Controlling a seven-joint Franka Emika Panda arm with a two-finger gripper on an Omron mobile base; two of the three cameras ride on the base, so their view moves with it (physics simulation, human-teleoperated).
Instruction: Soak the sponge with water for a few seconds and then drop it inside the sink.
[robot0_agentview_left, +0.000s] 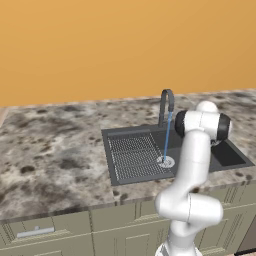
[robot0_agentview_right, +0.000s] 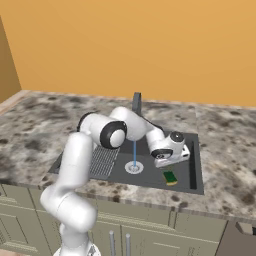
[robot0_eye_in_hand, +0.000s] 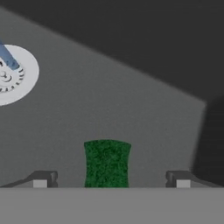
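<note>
my gripper (robot0_eye_in_hand: 111, 179) hung low over the sink (robot0_agentview_right: 195, 172) basin, jaws spread wide with nothing in them, a clear gap on both sides. the sponge (robot0_eye_in_hand: 107, 163) lay green side up on the basin floor, right between my fingertips (robot0_eye_in_hand: 41, 179) in the hand view but touching neither. from the right base view the sponge (robot0_agentview_right: 170, 177) sat near the front wall, just right of the drain (robot0_agentview_right: 134, 167). water (robot0_agentview_right: 134, 153) ran from the faucet (robot0_agentview_left: 166, 105) straight onto the drain, well apart from the sponge.
</note>
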